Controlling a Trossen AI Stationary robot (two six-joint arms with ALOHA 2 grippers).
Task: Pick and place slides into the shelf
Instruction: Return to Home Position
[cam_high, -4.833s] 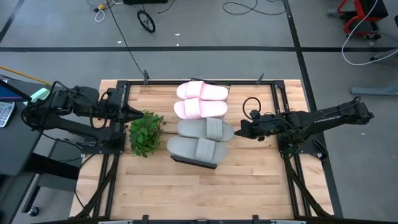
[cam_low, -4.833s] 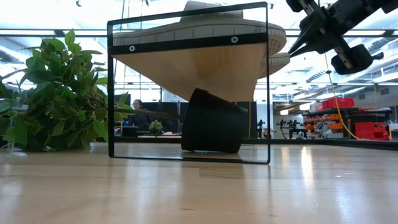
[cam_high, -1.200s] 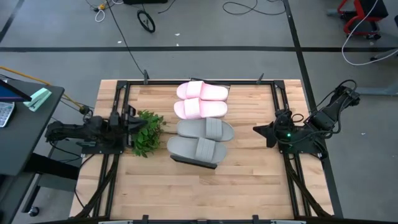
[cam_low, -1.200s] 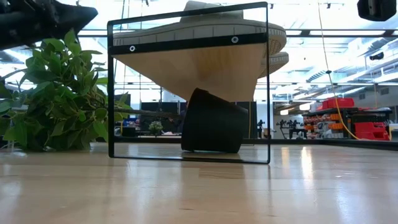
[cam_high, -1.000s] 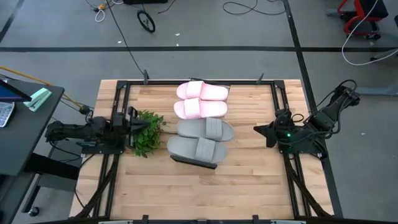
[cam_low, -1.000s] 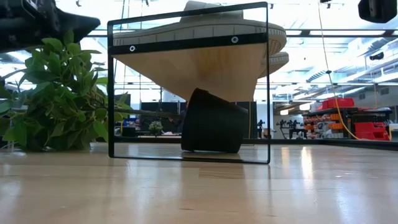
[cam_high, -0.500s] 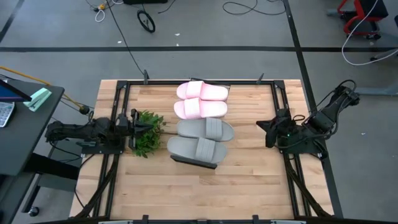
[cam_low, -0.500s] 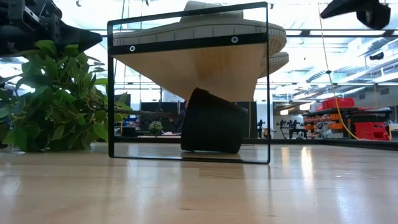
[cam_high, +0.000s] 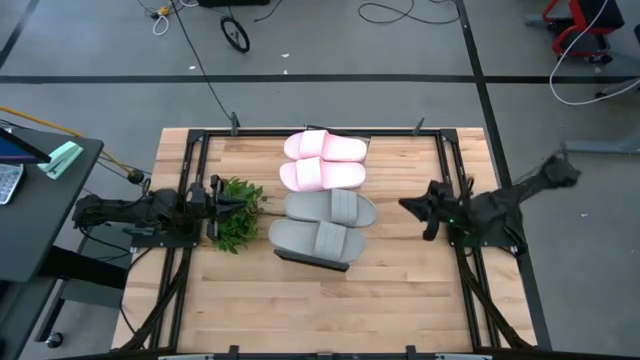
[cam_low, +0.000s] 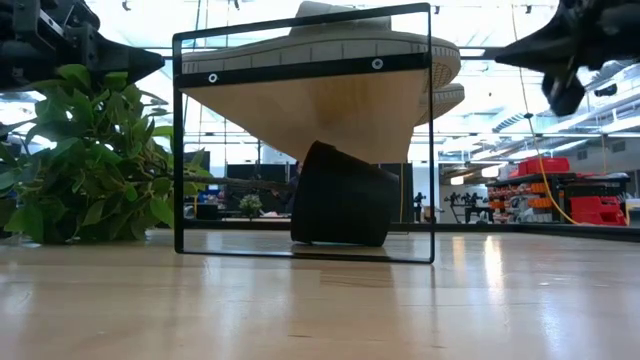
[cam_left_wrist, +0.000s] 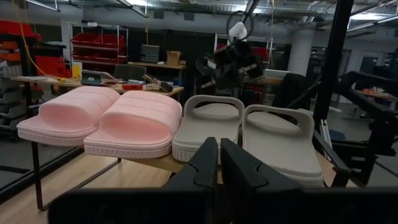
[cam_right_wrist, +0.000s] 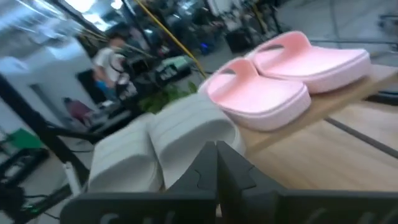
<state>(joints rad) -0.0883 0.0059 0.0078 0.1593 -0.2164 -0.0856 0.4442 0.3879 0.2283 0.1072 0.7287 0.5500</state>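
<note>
All four slides (cam_high: 322, 174) sit side by side on the shelf (cam_low: 320, 115), pinks toward twelve o'clock, greys toward six. Left gripper (cam_high: 214, 196) at nine o'clock by the plant (cam_high: 236, 214), claw pinched narrow, empty. Right gripper (cam_high: 408, 206) at three, narrow too.

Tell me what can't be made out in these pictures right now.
Shelf: high view, almost all covered by the four slides; only a dark edge shows.
Far slides: low view, hidden behind the nearest slide.
Right gripper: low view, its arm cut off by the top and right edges.
</note>
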